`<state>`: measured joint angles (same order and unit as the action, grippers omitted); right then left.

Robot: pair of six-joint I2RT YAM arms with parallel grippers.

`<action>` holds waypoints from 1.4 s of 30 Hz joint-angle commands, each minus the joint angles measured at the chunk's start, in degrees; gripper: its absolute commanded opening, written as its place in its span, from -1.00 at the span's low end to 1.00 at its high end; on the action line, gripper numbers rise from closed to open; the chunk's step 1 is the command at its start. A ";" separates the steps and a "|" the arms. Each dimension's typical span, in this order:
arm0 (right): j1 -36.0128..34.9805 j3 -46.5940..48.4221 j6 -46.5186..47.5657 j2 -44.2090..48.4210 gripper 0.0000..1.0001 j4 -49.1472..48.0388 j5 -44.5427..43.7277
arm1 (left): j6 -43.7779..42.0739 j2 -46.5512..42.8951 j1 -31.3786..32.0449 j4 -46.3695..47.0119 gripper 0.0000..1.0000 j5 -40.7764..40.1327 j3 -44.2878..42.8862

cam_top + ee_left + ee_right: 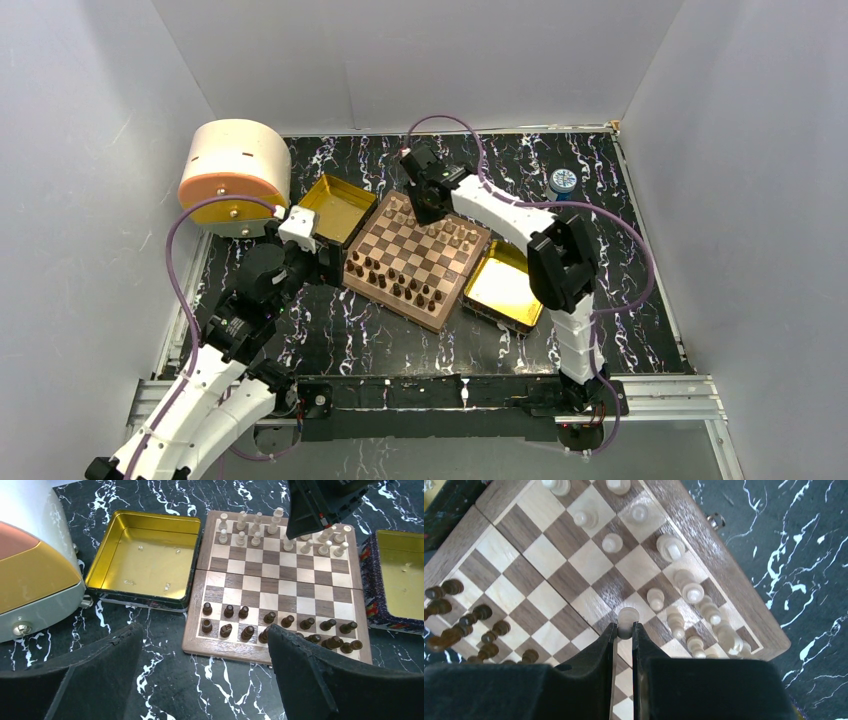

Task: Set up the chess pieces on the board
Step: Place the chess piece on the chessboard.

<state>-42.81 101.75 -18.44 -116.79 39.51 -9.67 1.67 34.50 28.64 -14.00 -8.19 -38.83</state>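
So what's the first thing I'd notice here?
The chessboard in the middle of the black marbled table, dark pieces lined up on its near side. The right tool pinches a pale piece at the far side. A gold tray sits on one side, another opposite.

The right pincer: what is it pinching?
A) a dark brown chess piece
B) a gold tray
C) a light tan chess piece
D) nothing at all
C: the right wrist view shows the right pincer closed on a light tan chess piece over the board.
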 commanded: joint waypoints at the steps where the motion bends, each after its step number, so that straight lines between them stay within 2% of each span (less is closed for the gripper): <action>1: -1.46 8.50 1.64 -3.50 -0.69 3.92 -4.01 | -1.06 -0.73 0.10 -0.53 0.83 -3.10 -0.08; 13: -3.57 18.46 3.45 -11.70 -0.65 10.75 -11.30 | -1.24 -3.97 0.07 -0.66 0.83 -5.17 0.16; 42: -3.13 17.70 4.29 -14.25 -0.60 6.59 -11.95 | -1.41 -4.00 0.05 -0.64 0.83 -5.62 0.17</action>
<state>-46.35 117.64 -14.52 -131.28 48.01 -20.88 0.62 30.63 28.64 -15.05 -12.91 -38.83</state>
